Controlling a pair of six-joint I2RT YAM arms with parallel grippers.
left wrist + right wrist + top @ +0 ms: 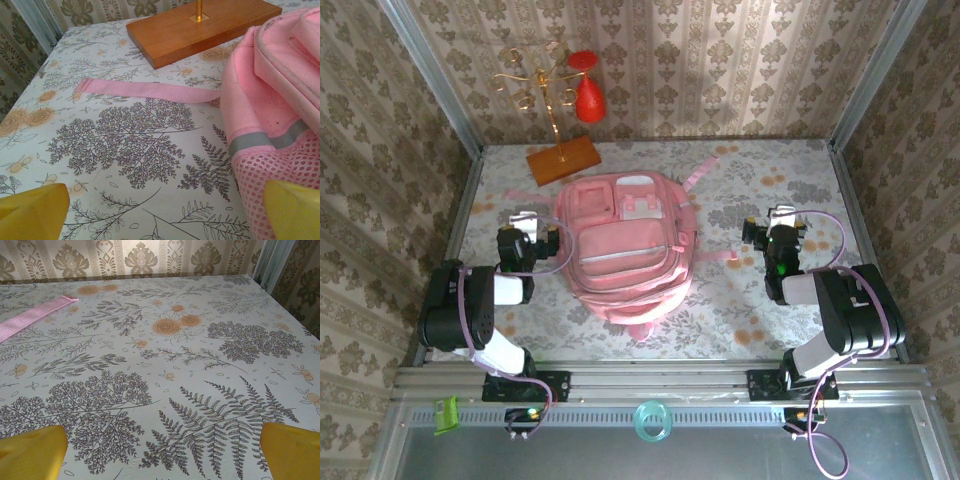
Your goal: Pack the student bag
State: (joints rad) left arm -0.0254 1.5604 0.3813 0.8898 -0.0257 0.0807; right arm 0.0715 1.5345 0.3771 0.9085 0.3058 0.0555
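The student bag (625, 245), a large pink backpack, lies flat in the middle of the table with its front pockets up. My left gripper (525, 222) rests just left of it, open, with nothing between its yellow fingertips (32, 212). In the left wrist view my left gripper (162, 220) hovers over bare tablecloth, the student bag's (280, 95) mesh side sits at the right, and a pink strap (150, 91) trails left from it. My right gripper (780, 218) sits to the right of the bag, apart from it, open and empty. The right wrist view has my right gripper (162, 455) over floral tablecloth and a strap end (30, 320) at far left.
A wooden stand base (563, 160) with a gold hook tree (542, 85) and red hanging pieces (590, 98) stands at the back left, close behind the bag; its base (200, 27) is ahead of the left gripper. Metal-framed walls enclose the table. A green clip (445, 415) and a teal ring (653, 420) lie on the front rail.
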